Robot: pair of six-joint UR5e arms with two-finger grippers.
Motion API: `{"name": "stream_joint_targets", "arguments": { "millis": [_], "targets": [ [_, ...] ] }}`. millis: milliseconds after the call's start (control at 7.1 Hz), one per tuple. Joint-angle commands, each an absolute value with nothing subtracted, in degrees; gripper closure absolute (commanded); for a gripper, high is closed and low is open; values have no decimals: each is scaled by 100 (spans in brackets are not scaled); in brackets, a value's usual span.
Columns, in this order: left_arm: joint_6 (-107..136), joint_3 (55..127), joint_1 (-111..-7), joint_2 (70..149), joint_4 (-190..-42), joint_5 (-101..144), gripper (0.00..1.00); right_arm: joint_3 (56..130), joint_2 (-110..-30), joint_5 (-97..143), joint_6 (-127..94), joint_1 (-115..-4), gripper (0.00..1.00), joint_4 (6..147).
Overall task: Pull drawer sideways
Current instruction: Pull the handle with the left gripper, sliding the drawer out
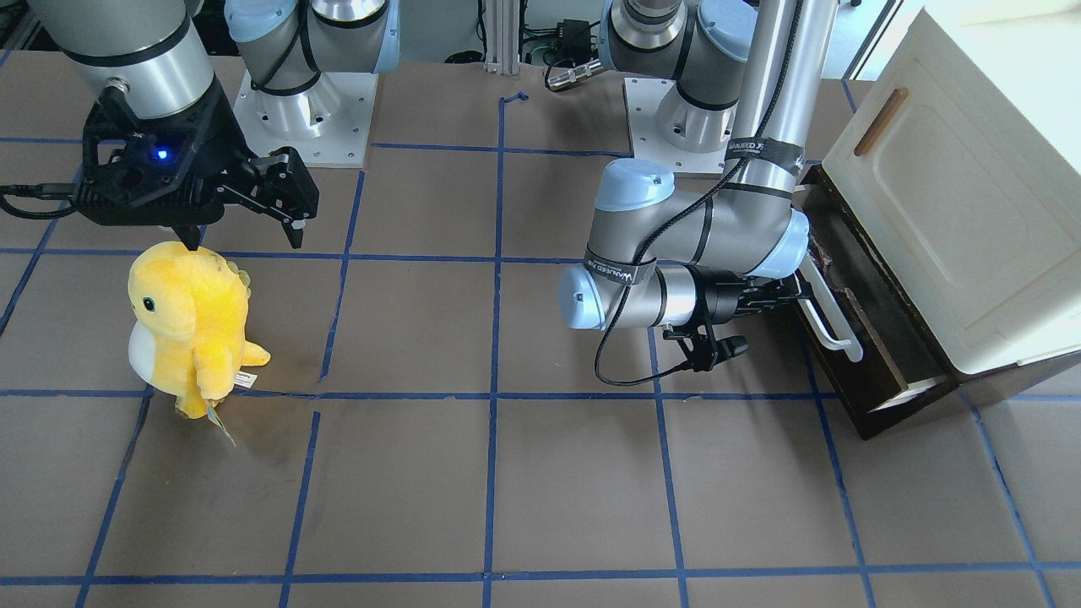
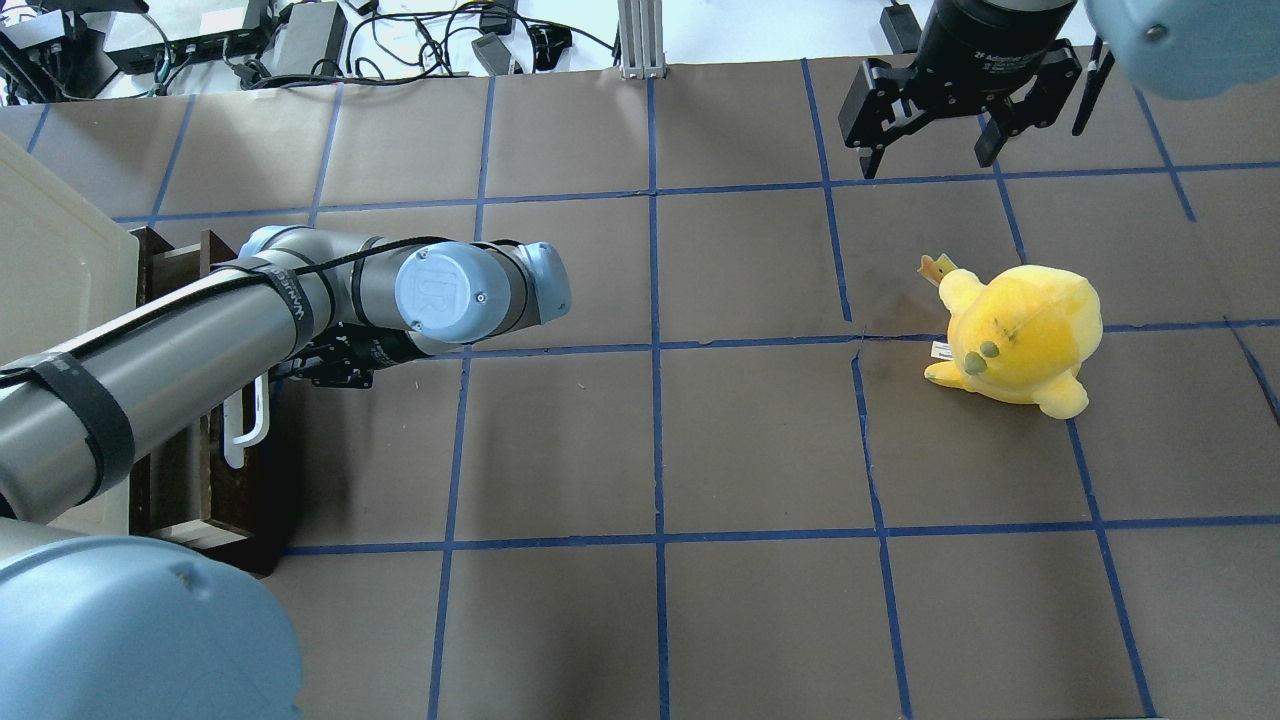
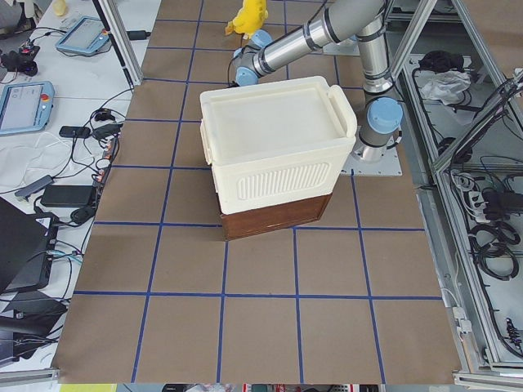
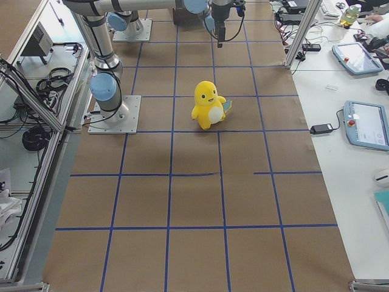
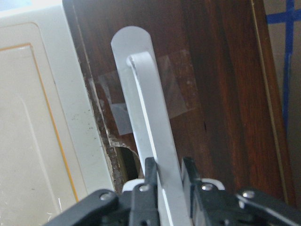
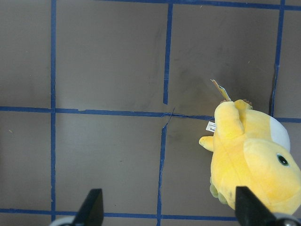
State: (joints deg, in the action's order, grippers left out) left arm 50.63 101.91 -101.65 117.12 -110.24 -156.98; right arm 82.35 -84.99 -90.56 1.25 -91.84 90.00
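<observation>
Clamping the white bar handle (image 5: 146, 117) in the left gripper (image 5: 168, 176), jaws shut on it, with the drawer (image 1: 849, 393) partly out beneath the cream cabinet (image 1: 954, 194) at the left end of the table (image 1: 507, 490); pull straight outward, level, without twisting; leave the right gripper (image 2: 925, 162) wide open, empty, well apart

We find the drawer (image 5: 221, 94) beneath the cabinet (image 1: 954, 194) at the table (image 2: 760, 620)'s left end, left end effector (image 5: 169, 165) astride its handle (image 5: 146, 108); the plush toy (image 2: 1020, 330) stands well apart, near the right end effector (image 2: 929, 162).
</observation>
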Motion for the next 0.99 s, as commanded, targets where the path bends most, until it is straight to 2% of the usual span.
{"name": "stream_joint_targets", "arguments": {
  "millis": [0,845],
  "targets": [
    [5027,10169,-10230,11698,-11030,-15671,84,8235,-8499,-9053,123,-9185,0,9000],
    [5019,10160,-10380,11698,-11021,-15671,84,8235,-8499,-9053,123,-9185,0,9000]
  ]
}}
